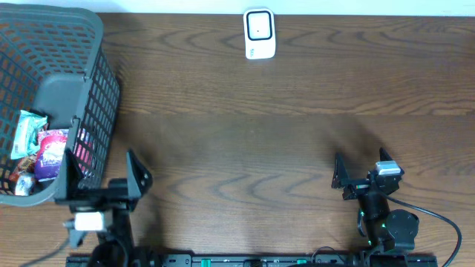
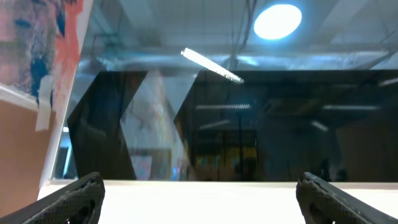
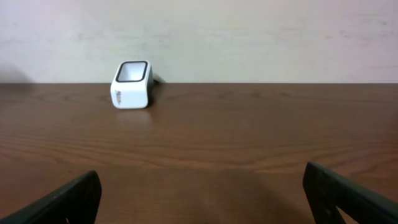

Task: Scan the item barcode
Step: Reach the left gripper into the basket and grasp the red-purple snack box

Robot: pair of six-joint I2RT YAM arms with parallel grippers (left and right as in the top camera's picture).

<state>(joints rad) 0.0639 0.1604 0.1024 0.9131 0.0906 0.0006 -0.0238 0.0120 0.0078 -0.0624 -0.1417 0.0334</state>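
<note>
**1. Left gripper** (image 1: 102, 172). Nearest row, well to the near-left of the barcode scanner (image 1: 259, 33). Jaws spread wide, nothing between them. Seen from overhead, one finger overlaps the basket's near corner. It is held high above, with no contact.

**2. Right gripper** (image 1: 360, 167). Nearest row, near-right of the scanner. Jaws spread wide and empty, pointing along the surface toward it.

**3. Snack packets** (image 1: 33, 159). The items to scan, piled in the near end of the basket, far to the scanner's left. A purple packet (image 1: 50, 152) and a green-and-white packet (image 1: 28, 130) lie uppermost. No barcode is legible.

**4. Basket** (image 1: 104, 67). Grey plastic mesh with high walls, left of the scanner.

**5. Surface** (image 1: 245, 148). Dark wood grain, bare between the grippers and the scanner.

**6. Barcode scanner.** Small white unit with a dark-rimmed pale window, at the far edge.

**Hazards (judged).**
- No item is lifted yet.
- A finger may snag the mesh wall and drag the basket.
- The packets overlap, so two may come up together.
- Crinkly wrappers may slip during the long carry to the scanner.
- The barcode may end up facing away from the window, so no read.
</note>
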